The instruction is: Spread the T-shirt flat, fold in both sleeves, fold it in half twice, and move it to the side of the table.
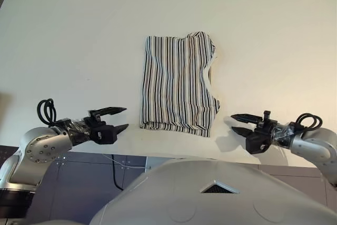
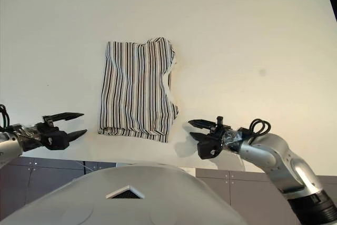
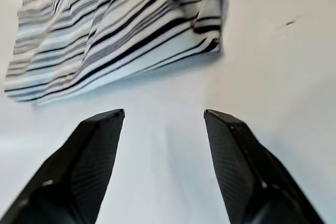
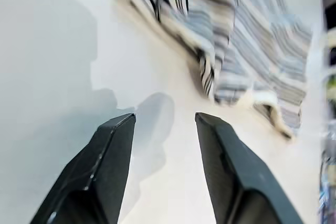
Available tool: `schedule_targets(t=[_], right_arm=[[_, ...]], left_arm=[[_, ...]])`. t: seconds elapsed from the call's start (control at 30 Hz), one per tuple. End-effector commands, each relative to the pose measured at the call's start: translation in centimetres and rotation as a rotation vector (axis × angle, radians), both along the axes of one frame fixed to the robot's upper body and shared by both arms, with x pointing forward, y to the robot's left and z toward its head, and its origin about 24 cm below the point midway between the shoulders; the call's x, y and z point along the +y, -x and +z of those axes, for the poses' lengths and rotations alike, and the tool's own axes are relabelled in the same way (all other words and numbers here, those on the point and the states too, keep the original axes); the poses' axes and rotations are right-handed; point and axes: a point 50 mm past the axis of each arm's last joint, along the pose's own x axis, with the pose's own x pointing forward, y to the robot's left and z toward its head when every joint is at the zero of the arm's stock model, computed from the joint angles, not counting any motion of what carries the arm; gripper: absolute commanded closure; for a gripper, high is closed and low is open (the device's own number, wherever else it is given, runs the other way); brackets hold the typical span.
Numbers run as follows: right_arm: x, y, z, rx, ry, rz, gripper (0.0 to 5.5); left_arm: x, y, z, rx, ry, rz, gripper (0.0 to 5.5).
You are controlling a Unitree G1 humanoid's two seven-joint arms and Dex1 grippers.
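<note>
The striped T-shirt (image 1: 178,85) lies folded into a tall rectangle in the middle of the white table (image 1: 79,35), its near fold close to the front edge. My left gripper (image 1: 123,119) hovers open just left of the shirt's near-left corner, fingers pointing at it. My right gripper (image 1: 235,123) hangs open just right of the near-right corner, also empty. The left wrist view has the shirt's striped edge (image 3: 115,30) beyond its open fingers (image 3: 100,145). In the right wrist view a rumpled corner of the shirt (image 4: 236,40) lies past the open fingers (image 4: 113,156).
The table's front edge (image 1: 158,154) runs just below both grippers, with grey floor panels (image 1: 95,167) beneath. Bare tabletop extends to the left, to the right and behind the shirt.
</note>
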Motion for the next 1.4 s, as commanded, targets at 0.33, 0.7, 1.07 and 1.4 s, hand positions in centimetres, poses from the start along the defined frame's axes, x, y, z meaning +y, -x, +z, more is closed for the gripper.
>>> schedule_targets(t=[0.33, 0.7, 1.07, 1.4], right_arm=[[3.4, -1.3, 0.3, 0.006, -0.059, 0.134, 3.39], [4.5, -0.4, 0.8, 0.029, -0.072, 0.112, 3.39], [3.4, 2.7, -0.4, 0.128, -0.073, 0.02, 3.39], [6.1, 0.7, -1.5, 0.013, -0.097, -0.009, 3.39]], left_arm=[[-1.8, 0.7, -2.0, 0.041, -0.025, -0.284, 2.67], [-2.2, -2.4, -0.7, -0.078, -0.017, -0.324, 2.67], [-1.1, -2.3, -1.0, -0.082, -0.041, -0.284, 2.67], [-1.6, -3.6, -1.4, -0.092, -0.037, -0.373, 2.67]])
